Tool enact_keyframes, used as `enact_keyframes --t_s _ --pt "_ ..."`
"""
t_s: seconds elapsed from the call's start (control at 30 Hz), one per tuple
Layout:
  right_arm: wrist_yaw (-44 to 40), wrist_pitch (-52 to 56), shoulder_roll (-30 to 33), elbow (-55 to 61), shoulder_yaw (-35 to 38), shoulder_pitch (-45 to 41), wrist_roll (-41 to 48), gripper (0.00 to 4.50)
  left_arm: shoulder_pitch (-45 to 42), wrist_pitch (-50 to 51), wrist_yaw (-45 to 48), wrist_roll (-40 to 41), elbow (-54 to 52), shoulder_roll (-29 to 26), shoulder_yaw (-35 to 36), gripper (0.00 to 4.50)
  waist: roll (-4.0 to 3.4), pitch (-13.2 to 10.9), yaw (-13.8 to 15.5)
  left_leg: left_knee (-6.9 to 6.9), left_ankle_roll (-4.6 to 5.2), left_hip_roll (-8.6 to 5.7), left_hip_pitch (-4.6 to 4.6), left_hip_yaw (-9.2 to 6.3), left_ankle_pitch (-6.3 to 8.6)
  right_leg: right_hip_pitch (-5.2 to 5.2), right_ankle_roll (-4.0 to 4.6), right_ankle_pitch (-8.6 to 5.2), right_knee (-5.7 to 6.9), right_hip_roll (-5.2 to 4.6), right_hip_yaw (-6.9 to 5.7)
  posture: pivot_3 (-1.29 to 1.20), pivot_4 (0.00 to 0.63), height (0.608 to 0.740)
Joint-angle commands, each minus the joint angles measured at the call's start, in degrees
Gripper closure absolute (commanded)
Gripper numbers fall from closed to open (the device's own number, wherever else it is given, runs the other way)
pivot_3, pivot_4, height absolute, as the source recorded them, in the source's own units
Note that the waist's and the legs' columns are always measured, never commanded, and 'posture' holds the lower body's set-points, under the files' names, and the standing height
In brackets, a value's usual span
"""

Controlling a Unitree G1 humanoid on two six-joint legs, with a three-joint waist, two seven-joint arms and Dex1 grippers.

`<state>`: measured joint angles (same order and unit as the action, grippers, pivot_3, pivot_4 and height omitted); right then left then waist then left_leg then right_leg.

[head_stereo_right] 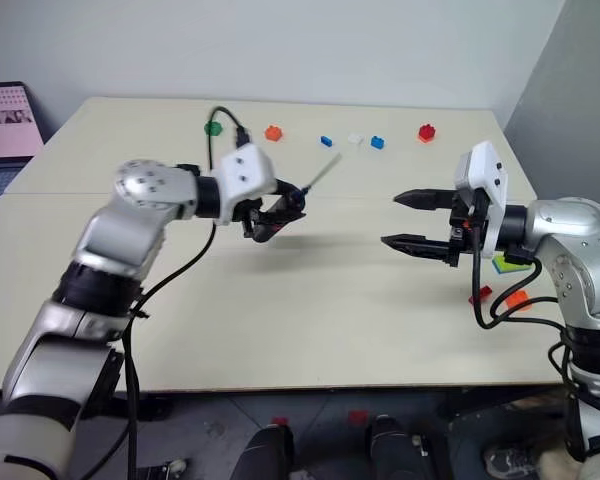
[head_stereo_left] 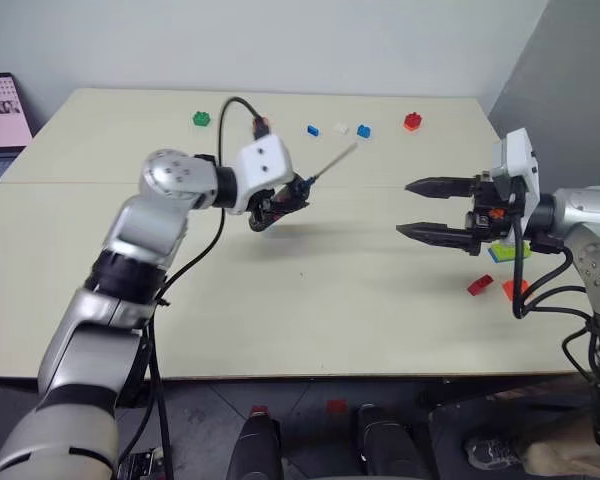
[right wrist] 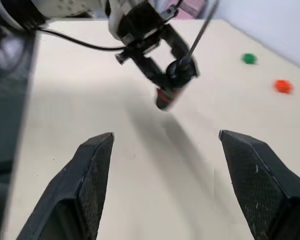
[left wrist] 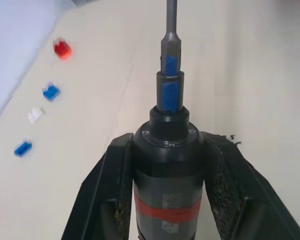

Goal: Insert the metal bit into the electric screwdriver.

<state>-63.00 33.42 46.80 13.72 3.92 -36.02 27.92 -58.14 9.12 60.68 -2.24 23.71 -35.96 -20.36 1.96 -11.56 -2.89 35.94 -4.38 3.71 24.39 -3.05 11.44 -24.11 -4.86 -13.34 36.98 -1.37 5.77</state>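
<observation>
While the left gripper (head_stereo_left: 280,205) hangs above the beige table (head_stereo_left: 280,300), its two fingers are clamped on the body of the electric screwdriver (left wrist: 167,170), one pad on each side, just past the red band. So the metal bit (head_stereo_left: 336,160) is already seated in the screwdriver's nose and sticks out beyond the fingertips, angled up toward the far edge. The right gripper (head_stereo_left: 432,208) sits well apart on the other side with its fingers spread wide and nothing between them. Scattered toy bricks: green (head_stereo_left: 201,118), blue (head_stereo_left: 363,131), white (head_stereo_left: 340,129) and red (head_stereo_left: 412,121) along the far edge, a few more under the right arm. Bare tabletop between the two grippers.
</observation>
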Motion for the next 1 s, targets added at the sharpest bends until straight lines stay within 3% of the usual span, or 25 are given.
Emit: enact_keyframes --t_s 0.03,0.23,0.53,0.6,0.87,0.93,1.0 --pt "2.5 -0.8 4.5 6.0 -1.4 -0.1 -4.9 0.97 -6.3 -12.1 -0.9 -8.7 15.3 3.3 -5.6 2.86 0.01 0.0 0.1 0.00 0.00 0.01 0.04 -0.01 0.00 -0.03 0.02 -0.01 -0.02 0.00 -0.01 0.00 0.150 0.740" --pt "-0.9 4.4 10.5 11.2 -4.5 -2.1 -3.0 0.97 -13.4 -21.5 -4.9 -16.4 35.6 11.4 -10.0 2.86 0.00 0.0 -0.5 0.01 0.01 0.01 0.09 0.02 0.00 -0.10 0.07 -0.04 0.00 0.00 0.05 0.00 0.150 0.740" --pt "-2.3 5.3 11.5 9.7 -6.6 -3.6 -3.7 0.97 -15.8 -23.2 -8.0 -20.6 45.5 16.8 -9.4 2.86 0.01 0.0 -0.4 0.02 0.00 0.00 0.13 0.02 0.00 -0.11 -0.05 0.03 0.00 -0.01 0.06 0.00 0.150 0.740" --pt "-2.2 5.2 11.3 9.1 -6.8 -3.7 -3.8 0.97 -16.0 -23.2 -6.7 -20.2 45.9 17.1 -8.6 2.15 0.01 0.0 -0.4 0.01 0.00 0.00 0.13 0.02 0.00 -0.12 -0.09 0.05 0.02 -0.01 0.06 0.00 0.150 0.740" --pt "-2.5 4.2 10.6 6.9 -7.2 -3.8 -4.6 0.97 -16.7 -20.1 2.3 -13.8 40.5 13.8 -1.0 0.38 0.00 0.0 -0.4 0.01 0.00 0.00 0.17 0.00 0.00 -0.13 -0.15 0.09 0.03 -0.01 0.02 0.00 0.150 0.740" --pt "-2.3 3.7 10.3 6.3 -6.7 -3.5 -4.5 0.97 -16.2 -16.9 4.4 -10.6 36.1 11.2 2.4 0.06 0.00 0.0 -0.4 0.01 0.00 0.01 0.18 -0.01 0.00 -0.17 -0.16 0.10 0.06 0.00 0.02 0.00 0.150 0.740" --pt "-2.2 3.0 10.2 5.7 -6.2 -2.8 -4.5 0.97 -14.0 -12.3 6.8 -7.4 29.1 8.1 5.8 0.06 0.00 0.0 -0.5 0.00 0.00 0.02 0.18 -0.01 0.00 -0.19 -0.18 0.11 0.09 0.00 0.02 0.00 0.150 0.740"
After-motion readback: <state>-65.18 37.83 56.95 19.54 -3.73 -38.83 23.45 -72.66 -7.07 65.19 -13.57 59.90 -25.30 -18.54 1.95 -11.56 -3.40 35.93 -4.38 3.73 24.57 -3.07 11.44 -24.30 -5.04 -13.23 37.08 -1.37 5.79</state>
